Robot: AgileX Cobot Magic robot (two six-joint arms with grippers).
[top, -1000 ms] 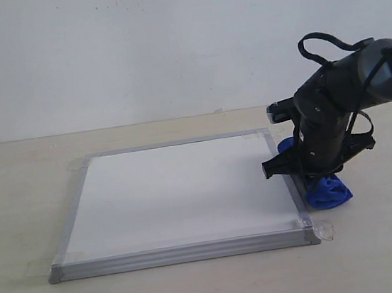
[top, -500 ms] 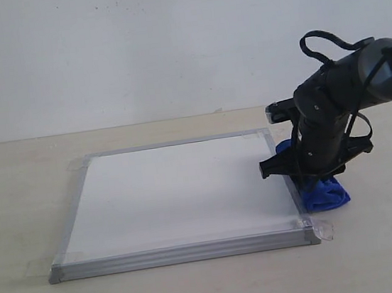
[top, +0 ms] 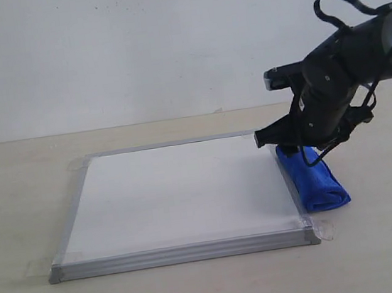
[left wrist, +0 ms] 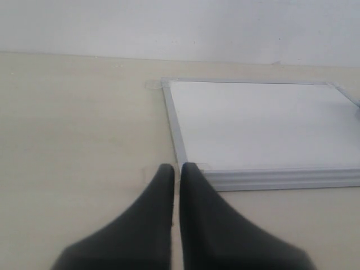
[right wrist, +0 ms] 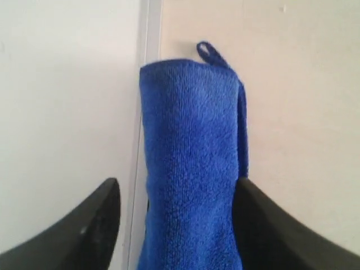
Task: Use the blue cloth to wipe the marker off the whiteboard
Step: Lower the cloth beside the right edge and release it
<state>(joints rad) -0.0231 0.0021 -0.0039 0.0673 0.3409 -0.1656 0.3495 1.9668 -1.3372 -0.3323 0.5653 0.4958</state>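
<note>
The whiteboard (top: 176,192) lies flat on the table, and no marker line shows on its white face in any view. The blue cloth (top: 314,178) lies as a roll on the table along the board's right frame. My right gripper (top: 302,146) hangs just above the cloth's far end. It is open, its fingers straddling the cloth (right wrist: 191,140) with a gap on the board side (right wrist: 62,112). My left gripper (left wrist: 177,169) is shut on nothing, low over the table by a corner of the whiteboard (left wrist: 259,124). It is out of the exterior view.
Clear tape tabs (top: 324,229) stick out at the board's corners. The beige table (top: 199,289) runs all round the board. A plain white wall (top: 134,47) stands behind.
My right gripper has let go of the cloth and risen up and back from it. The cloth, bunched a second ago, now lies stretched out along the board's right edge.
</note>
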